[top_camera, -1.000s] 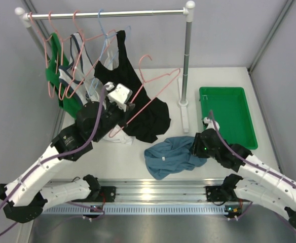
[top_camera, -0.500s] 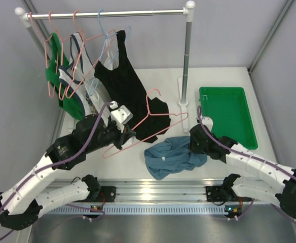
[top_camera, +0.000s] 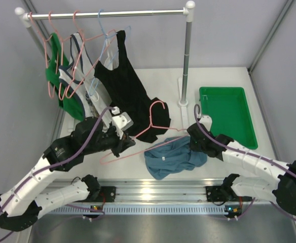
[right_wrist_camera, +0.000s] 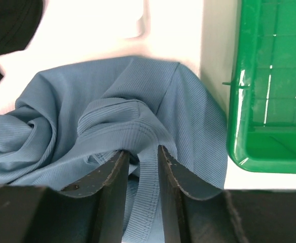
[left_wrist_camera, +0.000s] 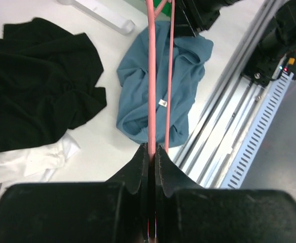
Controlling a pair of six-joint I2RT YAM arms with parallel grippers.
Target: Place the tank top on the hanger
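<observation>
Pink hanger point(left_wrist_camera: 151, 76), pinched by left gripper point(left_wrist_camera: 151, 151) at frame bottom, could swivel — right gripper point(right_wrist_camera: 140, 154), still closing on the top point(right_wrist_camera: 62, 116), may lose it.

White table point(top_camera: 224, 76), seen from above: a crumpled blue tank top point(top_camera: 171, 157) lies near the front edge, with 1 green tray point(top_camera: 224, 89) close on its right. A black top point(top_camera: 150, 119) pools farther back, overlapping a white cloth point(left_wrist_camera: 31, 161). The rack's white foot point(top_camera: 182, 109) stands between black top and tray.
</observation>
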